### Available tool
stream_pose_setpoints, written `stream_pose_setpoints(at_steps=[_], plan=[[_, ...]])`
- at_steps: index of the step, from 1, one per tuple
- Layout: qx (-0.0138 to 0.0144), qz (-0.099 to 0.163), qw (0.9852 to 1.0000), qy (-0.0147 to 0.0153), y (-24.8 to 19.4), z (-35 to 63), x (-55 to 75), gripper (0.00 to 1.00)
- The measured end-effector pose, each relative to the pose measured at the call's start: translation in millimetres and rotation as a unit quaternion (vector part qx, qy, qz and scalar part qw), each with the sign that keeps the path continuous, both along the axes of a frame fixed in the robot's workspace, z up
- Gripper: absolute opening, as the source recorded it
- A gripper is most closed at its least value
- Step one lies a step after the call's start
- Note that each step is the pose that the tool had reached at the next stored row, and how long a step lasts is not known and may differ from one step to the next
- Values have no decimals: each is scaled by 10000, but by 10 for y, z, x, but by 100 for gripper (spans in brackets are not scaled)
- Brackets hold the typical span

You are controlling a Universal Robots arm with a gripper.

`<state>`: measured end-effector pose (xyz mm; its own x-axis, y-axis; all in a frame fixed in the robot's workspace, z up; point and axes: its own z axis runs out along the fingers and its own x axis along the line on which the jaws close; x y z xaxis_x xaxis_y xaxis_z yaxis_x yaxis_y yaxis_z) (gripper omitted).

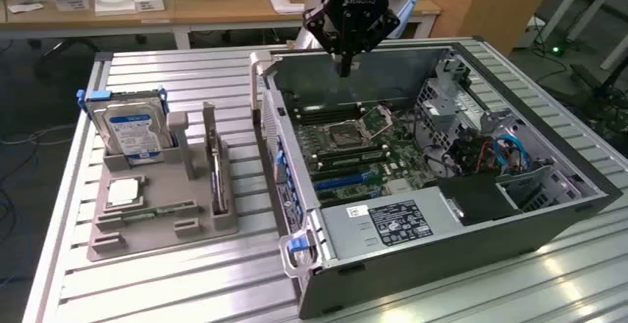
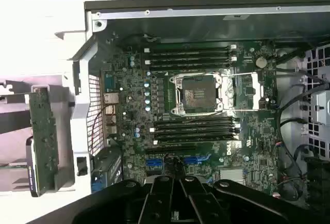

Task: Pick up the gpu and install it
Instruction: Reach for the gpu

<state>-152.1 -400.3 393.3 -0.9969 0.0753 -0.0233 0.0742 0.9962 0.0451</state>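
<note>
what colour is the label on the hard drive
The label is blue with white areas, best seen in the exterior view.

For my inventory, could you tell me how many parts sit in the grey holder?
4: hard drive upright at the far end; gpu on edge nearest the case; processor flat at the left side; memory stick flat nearer the camera. More could hide behind the drive.

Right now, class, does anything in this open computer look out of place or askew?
On the motherboard, the processor socket has its metal frame flipped open beside it; nothing else looks askew.
</note>
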Motion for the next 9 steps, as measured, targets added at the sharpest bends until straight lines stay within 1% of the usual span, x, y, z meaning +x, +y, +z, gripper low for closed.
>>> stream_pose_setpoints(at_steps=[9], plan=[[0,0,10000,0,0,0,-2,10]])
